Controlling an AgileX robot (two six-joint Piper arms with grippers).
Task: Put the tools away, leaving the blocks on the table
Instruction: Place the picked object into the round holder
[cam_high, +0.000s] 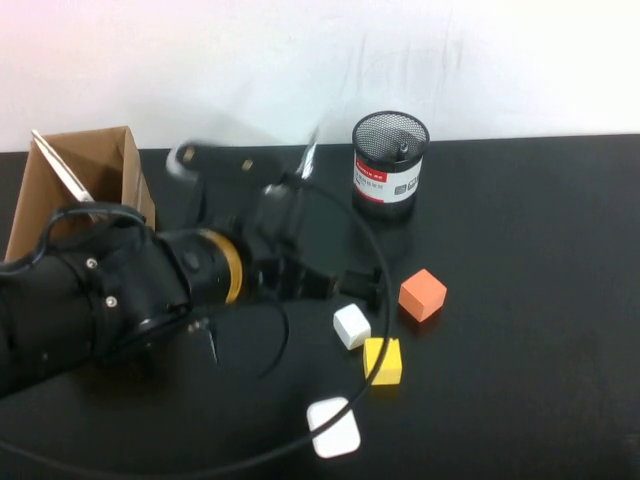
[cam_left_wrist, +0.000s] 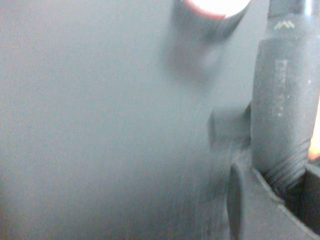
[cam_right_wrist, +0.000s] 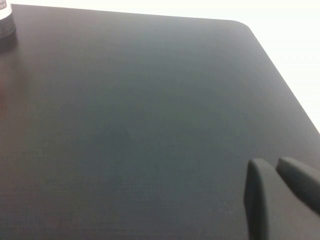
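Between the fingers of the left claw sits a black tool handle, pinched at its ribbed end, with a small zigzag logo and raised lettering on it that I honestly can't read. Just off the claw's tip are the orange cube and white cube, the yellow cube is a bit past the white one, and beyond the claw stands a mesh pen cup whose red-and-white label is too small to read. The right claw has its fingers pressed together, holding nothing, over bare black table near a rounded corner.
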